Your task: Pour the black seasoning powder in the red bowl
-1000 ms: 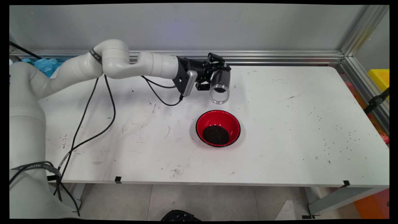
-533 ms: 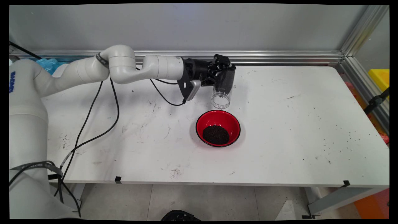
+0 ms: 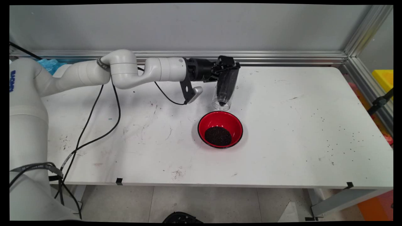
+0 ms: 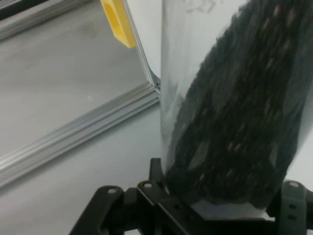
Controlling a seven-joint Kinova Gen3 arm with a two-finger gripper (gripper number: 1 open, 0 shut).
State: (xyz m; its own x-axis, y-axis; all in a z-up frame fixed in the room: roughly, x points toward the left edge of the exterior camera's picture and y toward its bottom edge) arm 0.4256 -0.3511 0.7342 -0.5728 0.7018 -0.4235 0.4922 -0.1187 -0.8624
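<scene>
We find the end effector (image 3: 226,67) clenched on a clear plastic jar (image 3: 224,89), its fingers pressed to the jar's sides near the closed base. The jar is tipped steeply, mouth downward and angled toward us, held in the air above the bench (image 3: 282,131). Dark granules (image 3: 226,83) fill the upper and middle part of the jar and reach down toward the open mouth. In the hand view the jar (image 4: 230,98) fills roughly the right half of the picture, the black grainy mass (image 4: 244,122) lying against its wall, with the end effector's (image 4: 215,205) black linkage gripping it at the bottom edge.

Just below and in front of the jar's mouth sits a red bowl (image 3: 220,119) with a black rim, standing on the bench, apart from the jar. A heap of the same dark granules (image 3: 218,136) lies in the bowl's bottom.

The bench is white, scuffed and smudged on its left half, and scattered with small dark specks (image 3: 339,141) toward the right. Two bits of black tape (image 3: 119,180) mark its near edge. Black cables (image 3: 94,125) hang from the arm and trail across the bench's left side.

Behind the bench we note a grey wall (image 3: 188,28) with an aluminium rail (image 3: 282,57) along its foot. A yellow object (image 3: 383,78) stands beyond the bench's right end; the hand view shows it (image 4: 117,22) too, past the rail (image 4: 83,129). Tiled floor (image 3: 204,204) lies below the near edge.
</scene>
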